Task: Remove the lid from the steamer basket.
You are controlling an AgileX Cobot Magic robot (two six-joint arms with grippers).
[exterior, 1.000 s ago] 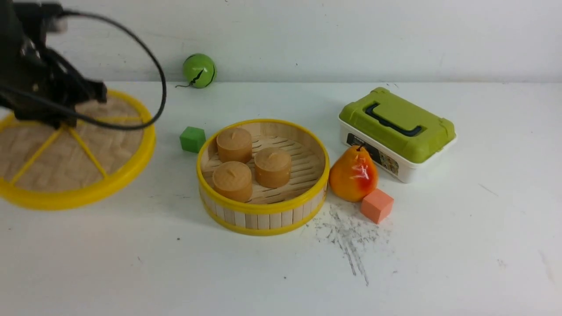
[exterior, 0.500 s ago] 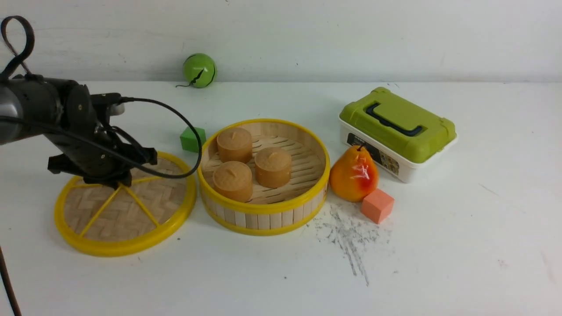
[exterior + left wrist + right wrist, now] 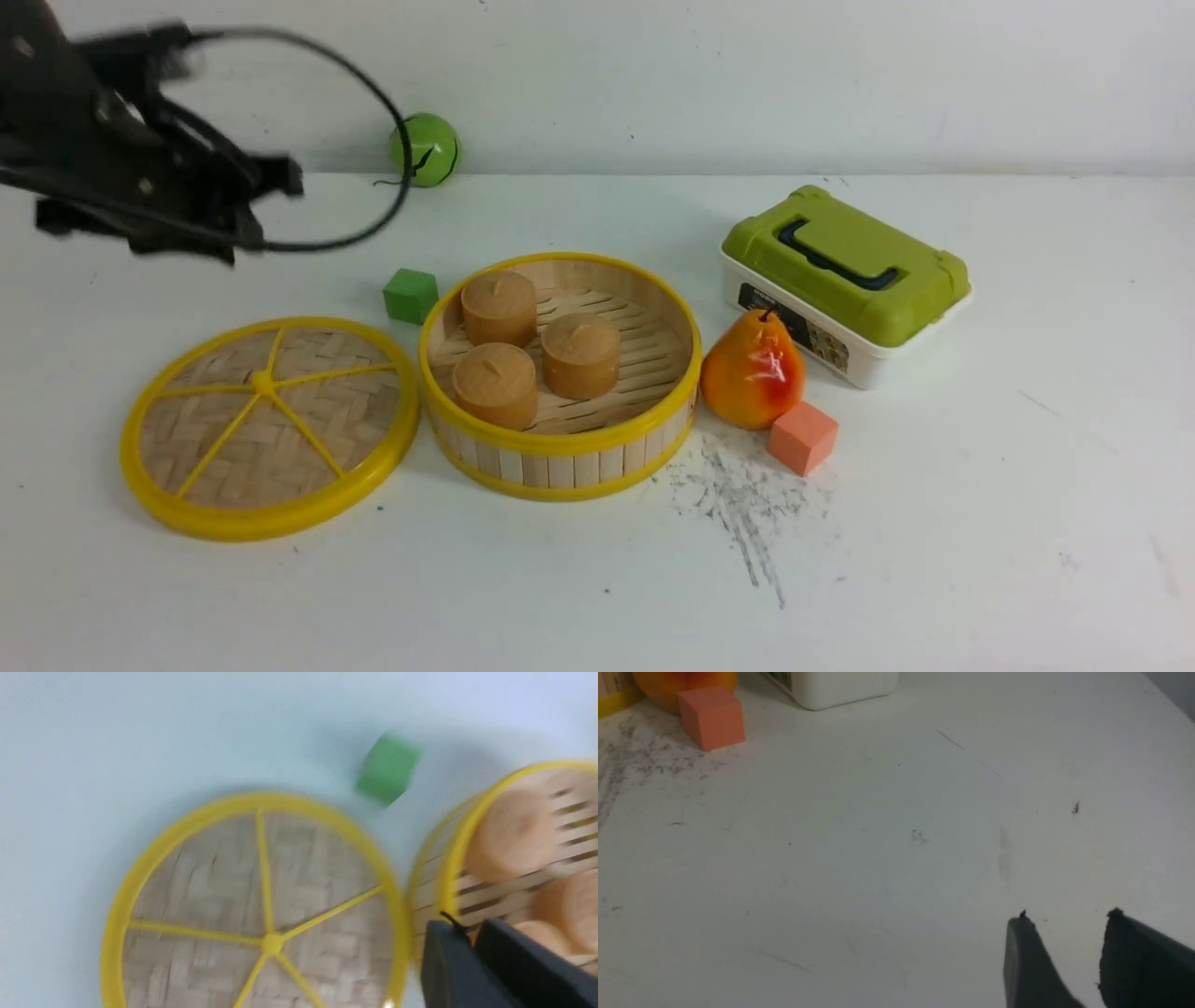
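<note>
The lid (image 3: pixel 266 429), a woven bamboo disc with a yellow rim and spokes, lies flat on the table just left of the steamer basket (image 3: pixel 560 457). The basket stands uncovered with three brown round cakes (image 3: pixel 579 355) inside. My left gripper (image 3: pixel 210 247) hangs blurred well above and behind the lid, touching nothing. In the left wrist view its dark fingers (image 3: pixel 467 926) are nearly together and empty, over the lid (image 3: pixel 261 905) and the basket rim (image 3: pixel 448 868). My right gripper (image 3: pixel 1068 917) is open over bare table.
A green cube (image 3: pixel 409 295) sits behind the gap between lid and basket. A green ball (image 3: pixel 425 149) rests at the back wall. Right of the basket are a pear (image 3: pixel 752 369), an orange cube (image 3: pixel 801 437) and a white box with a green top (image 3: pixel 845 280).
The left gripper carried the lid down onto the table beside the basket, let go of it, then rose up and back. The lid now lies free.
</note>
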